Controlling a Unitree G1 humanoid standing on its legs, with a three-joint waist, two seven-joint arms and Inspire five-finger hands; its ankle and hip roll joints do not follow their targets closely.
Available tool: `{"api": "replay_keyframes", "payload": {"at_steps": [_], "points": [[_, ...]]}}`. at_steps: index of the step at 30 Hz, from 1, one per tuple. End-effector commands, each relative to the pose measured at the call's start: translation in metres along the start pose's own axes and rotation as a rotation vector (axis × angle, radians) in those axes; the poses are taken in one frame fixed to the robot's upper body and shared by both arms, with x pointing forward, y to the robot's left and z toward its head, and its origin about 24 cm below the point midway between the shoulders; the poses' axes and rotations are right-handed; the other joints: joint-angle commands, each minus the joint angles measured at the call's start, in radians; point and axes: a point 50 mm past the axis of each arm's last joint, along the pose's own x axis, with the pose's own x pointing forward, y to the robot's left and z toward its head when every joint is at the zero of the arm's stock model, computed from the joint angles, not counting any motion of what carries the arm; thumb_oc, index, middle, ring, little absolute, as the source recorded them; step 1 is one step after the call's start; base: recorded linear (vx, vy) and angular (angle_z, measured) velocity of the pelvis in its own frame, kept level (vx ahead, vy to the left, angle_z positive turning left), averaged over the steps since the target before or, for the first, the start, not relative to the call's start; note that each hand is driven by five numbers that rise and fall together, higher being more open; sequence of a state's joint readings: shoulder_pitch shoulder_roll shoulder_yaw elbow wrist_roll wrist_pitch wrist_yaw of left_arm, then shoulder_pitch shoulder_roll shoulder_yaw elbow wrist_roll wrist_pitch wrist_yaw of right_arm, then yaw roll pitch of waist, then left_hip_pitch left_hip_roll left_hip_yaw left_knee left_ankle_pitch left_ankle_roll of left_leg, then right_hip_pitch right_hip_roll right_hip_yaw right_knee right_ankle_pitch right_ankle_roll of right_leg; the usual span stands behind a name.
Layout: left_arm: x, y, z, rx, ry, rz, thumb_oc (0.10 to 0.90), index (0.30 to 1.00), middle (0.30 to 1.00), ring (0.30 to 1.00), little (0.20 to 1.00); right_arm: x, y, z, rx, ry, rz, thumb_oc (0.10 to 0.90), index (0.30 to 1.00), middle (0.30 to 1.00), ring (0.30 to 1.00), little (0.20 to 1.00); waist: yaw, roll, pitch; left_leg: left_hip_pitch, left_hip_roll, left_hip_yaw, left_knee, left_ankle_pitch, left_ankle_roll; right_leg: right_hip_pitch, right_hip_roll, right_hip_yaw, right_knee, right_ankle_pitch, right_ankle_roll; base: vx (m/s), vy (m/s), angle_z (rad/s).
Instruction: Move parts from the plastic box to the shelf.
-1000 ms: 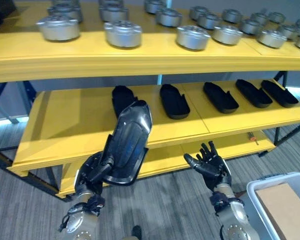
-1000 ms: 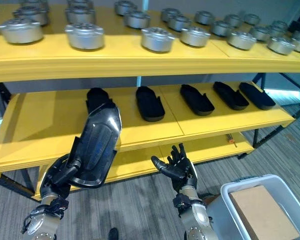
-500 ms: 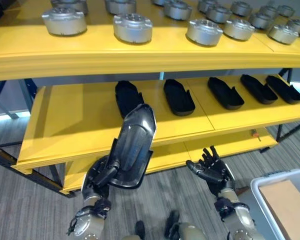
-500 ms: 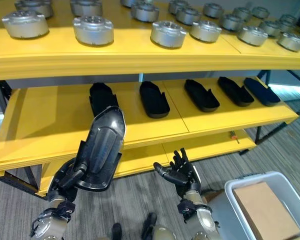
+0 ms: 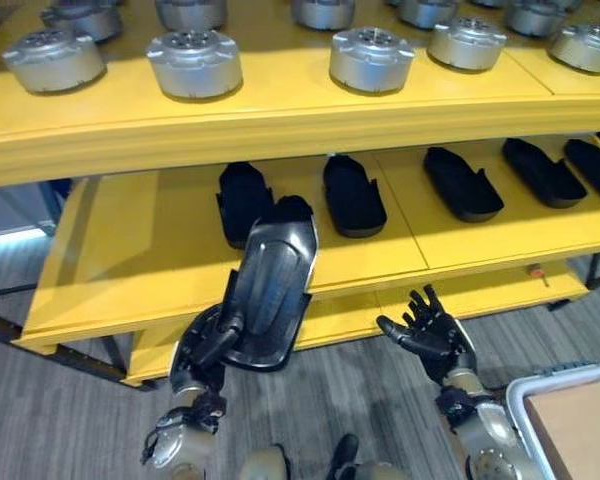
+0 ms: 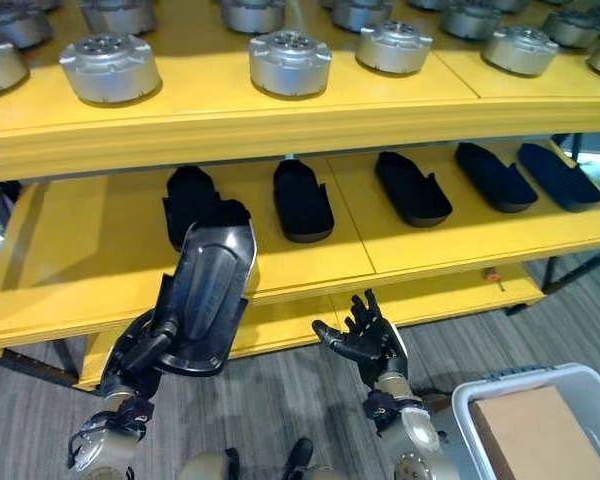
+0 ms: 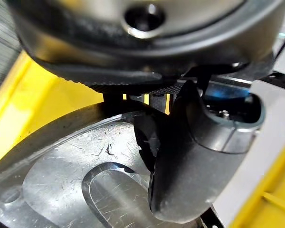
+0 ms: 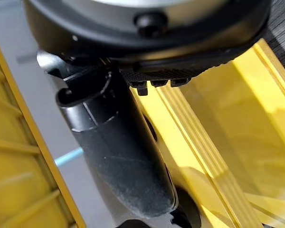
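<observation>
Now left hand (image 5: 202, 345) is gripping a black part (image 5: 270, 290) by its lower end, holding it tilted before the middle shelf (image 5: 140, 250). Right hand (image 5: 432, 332) is hanging open, empty. Carrying step; next, likely laying it left of the shelved parts (image 5: 352, 192).

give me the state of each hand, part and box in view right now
left hand: shut on the black part, holding it up before the middle shelf
black part: held, tilted, off the shelf
right hand: open, empty
black parts on middle shelf: lying flat in a row
plastic box: open-topped, on the floor
</observation>
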State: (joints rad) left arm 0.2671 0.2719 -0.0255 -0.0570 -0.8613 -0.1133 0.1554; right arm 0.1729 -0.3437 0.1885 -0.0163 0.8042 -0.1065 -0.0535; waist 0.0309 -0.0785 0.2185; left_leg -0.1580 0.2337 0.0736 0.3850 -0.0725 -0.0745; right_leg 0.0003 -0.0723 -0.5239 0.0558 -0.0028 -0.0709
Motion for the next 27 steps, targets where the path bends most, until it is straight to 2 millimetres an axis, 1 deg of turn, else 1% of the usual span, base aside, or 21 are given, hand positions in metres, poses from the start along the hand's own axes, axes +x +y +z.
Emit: {"api": "replay_keyframes", "payload": {"at_steps": [1,2,3,4,5,6,7,8,10,11,14,15,16,18,19,20,23,25,26,27], "points": [[0.0,-0.031,0.052,-0.048,-0.255,-0.192,0.4,0.3,0.3,0.3,0.3,0.009,0.017,0.037,0.047,-0.212,0.094,0.9,1.0,1.0,1.0,1.0,-0.001,-0.02,-0.046,0.137,0.121,0.035,-0.213,0.114,-0.033,0.056,-0.064,0.079,-0.032,-0.048,0.128,0.11,0.329,0.32],[0.002,-0.032,0.052,-0.053,-0.254,-0.188,0.4,0.3,0.3,0.3,0.3,0.009,0.014,0.037,0.04,-0.212,0.073,0.9,1.0,1.0,1.0,1.0,-0.008,-0.001,-0.067,0.162,0.195,0.01,-0.348,0.231,-0.061,0.041,-0.076,0.084,-0.017,-0.061,0.142,0.04,0.402,0.1],[0.003,-0.035,0.052,-0.053,-0.254,-0.198,0.4,0.3,0.3,0.3,0.3,0.01,0.013,0.041,0.035,-0.224,0.065,0.9,1.0,1.0,1.0,1.0,-0.01,0.01,-0.07,0.14,0.213,-0.018,-0.38,0.303,-0.063,0.029,-0.086,0.078,-0.012,-0.051,0.141,0.01,0.301,0.09],[0.003,-0.035,0.052,-0.053,-0.254,-0.198,0.4,0.3,0.3,0.3,0.3,0.01,0.013,0.041,0.035,-0.224,0.065,0.9,1.0,1.0,1.0,1.0,-0.011,0.01,-0.071,0.139,0.213,-0.019,-0.381,0.303,-0.063,0.029,-0.086,0.077,-0.012,-0.051,0.141,-0.03,0.248,0.22],[0.004,-0.037,0.049,-0.055,-0.245,-0.203,0.4,0.3,0.3,0.3,0.3,0.01,0.01,0.042,0.024,-0.227,0.055,0.9,1.0,1.0,1.0,1.0,-0.012,0.022,-0.073,0.154,0.211,-0.043,-0.393,0.312,-0.071,0.017,-0.1,0.087,0.006,-0.053,0.148,0.07,0.33,0.14],[0.005,-0.037,0.045,-0.061,-0.222,-0.218,0.4,0.3,0.3,0.3,0.3,0.009,0.008,0.044,0.02,-0.232,0.051,0.9,1.0,1.0,1.0,1.0,-0.028,0.041,-0.09,0.172,0.189,-0.016,-0.428,0.253,-0.079,0.01,-0.13,0.079,0.042,-0.048,0.163,0.07,0.332,0.01],[0.005,-0.037,0.045,-0.061,-0.222,-0.218,0.4,0.3,0.3,0.3,0.3,0.009,0.008,0.044,0.02,-0.232,0.051,0.9,1.0,1.0,1.0,1.0,-0.027,0.04,-0.09,0.173,0.189,-0.014,-0.429,0.253,-0.078,0.009,-0.131,0.08,0.043,-0.048,0.163,0.13,0.418,-0.04],[0.006,-0.041,0.043,-0.06,-0.21,-0.248,0.4,0.3,0.3,0.3,0.3,0.007,0.007,0.043,0.036,-0.236,0.042,0.9,1.0,1.0,1.0,1.0,-0.031,0.049,-0.106,0.18,0.16,0.002,-0.436,0.199,-0.082,0.012,-0.165,0.075,0.063,-0.032,0.175,0.12,0.323,0.38],[0.006,-0.042,0.045,-0.036,-0.204,-0.27,0.4,0.3,0.3,0.3,0.3,0.005,0.007,0.041,0.042,-0.231,0.038,0.9,1.0,1.0,1.0,1.0,-0.03,0.039,-0.11,0.188,0.116,0.009,-0.439,0.166,-0.072,0.032,-0.211,0.059,0.085,-0.018,0.197,0.14,0.429,0.87],[0.007,-0.043,0.05,0.008,-0.214,-0.291,0.4,0.3,0.3,0.3,0.3,0.005,0.01,0.039,0.039,-0.223,0.055,0.9,1.0,1.0,1.0,1.0,-0.024,0.021,-0.11,0.203,0.068,0.013,-0.449,0.136,-0.053,0.042,-0.253,0.058,0.095,0.004,0.225,0.12,0.422,0.71],[0.008,-0.043,0.053,0.036,-0.218,-0.299,0.4,0.3,0.3,0.3,0.3,0.007,0.016,0.034,0.032,-0.197,0.078,0.9,1.0,1.0,1.0,1.0,-0.016,-0.007,-0.111,0.223,0.011,0.028,-0.466,0.11,-0.027,0.043,-0.296,0.067,0.103,0.038,0.261,0.08,0.299,0.28],[0.008,-0.043,0.054,0.039,-0.22,-0.297,0.4,0.3,0.3,0.3,0.3,0.007,0.017,0.033,0.038,-0.195,0.081,0.9,1.0,1.0,1.0,1.0,-0.013,-0.016,-0.113,0.226,-0.001,0.031,-0.467,0.104,-0.021,0.046,-0.304,0.067,0.102,0.044,0.269,0.05,0.141,0.14],[0.008,-0.043,0.054,0.039,-0.22,-0.297,0.4,0.3,0.3,0.3,0.3,0.007,0.017,0.033,0.038,-0.194,0.081,0.9,1.0,1.0,1.0,1.0,-0.013,-0.017,-0.113,0.226,-0.002,0.031,-0.467,0.104,-0.021,0.046,-0.305,0.067,0.102,0.044,0.27,0.05,0.177,0.15],[0.008,-0.044,0.055,0.05,-0.225,-0.299,0.4,0.3,0.3,0.3,0.3,0.007,0.021,0.03,0.048,-0.187,0.094,0.9,1.0,1.0,1.0,1.0,-0.004,-0.041,-0.116,0.235,-0.037,0.034,-0.472,0.087,0.001,0.052,-0.338,0.062,0.102,0.084,0.298,0.05,0.188,0.17],[0.008,-0.044,0.055,0.05,-0.225,-0.299,0.4,0.3,0.3,0.3,0.3,0.007,0.021,0.03,0.048,-0.187,0.093,0.9,1.0,1.0,1.0,1.0,-0.004,-0.041,-0.115,0.236,-0.038,0.034,-0.472,0.087,0.001,0.052,-0.339,0.063,0.102,0.084,0.298,0.04,0.156,0.11],[0.008,-0.043,0.056,0.054,-0.225,-0.298,0.4,0.3,0.3,0.3,0.3,0.007,0.021,0.026,0.043,-0.171,0.092,0.9,1.0,1.0,1.0,1.0,0.002,-0.056,-0.118,0.235,-0.059,0.036,-0.472,0.078,0.013,0.044,-0.351,0.073,0.098,0.105,0.308,0.02,0.124,0.02],[0.007,-0.042,0.055,0.059,-0.224,-0.286,0.4,0.3,0.3,0.3,0.3,0.006,0.022,0.024,0.052,-0.166,0.087,0.9,1.0,1.0,1.0,1.0,0.011,-0.074,-0.119,0.237,-0.079,0.038,-0.472,0.068,0.024,0.044,-0.366,0.076,0.098,0.13,0.32,0.02,0.106,-0.11],[0.007,-0.041,0.055,0.056,-0.224,-0.28,0.4,0.3,0.3,0.3,0.3,0.006,0.023,0.024,0.058,-0.166,0.088,0.9,1.0,1.0,1.0,1.0,0.013,-0.08,-0.119,0.237,-0.087,0.039,-0.472,0.064,0.026,0.044,-0.371,0.074,0.099,0.139,0.325,0.02,0.051,-0.14],[0.007,-0.041,0.055,0.055,-0.226,-0.272,0.4,0.3,0.3,0.3,0.3,0.005,0.024,0.023,0.068,-0.165,0.089,0.9,1.0,1.0,1.0,1.0,0.017,-0.089,-0.12,0.239,-0.095,0.039,-0.472,0.059,0.031,0.044,-0.377,0.074,0.098,0.157,0.33,0.02,0.048,-0.12],[0.007,-0.04,0.054,0.052,-0.224,-0.263,0.4,0.3,0.3,0.3,0.3,0.004,0.025,0.023,0.075,-0.162,0.095,0.9,1.0,1.0,1.0,1.0,0.019,-0.092,-0.121,0.24,-0.099,0.04,-0.472,0.057,0.033,0.045,-0.38,0.077,0.097,0.165,0.332,0.04,0.066,-0.11]]}}
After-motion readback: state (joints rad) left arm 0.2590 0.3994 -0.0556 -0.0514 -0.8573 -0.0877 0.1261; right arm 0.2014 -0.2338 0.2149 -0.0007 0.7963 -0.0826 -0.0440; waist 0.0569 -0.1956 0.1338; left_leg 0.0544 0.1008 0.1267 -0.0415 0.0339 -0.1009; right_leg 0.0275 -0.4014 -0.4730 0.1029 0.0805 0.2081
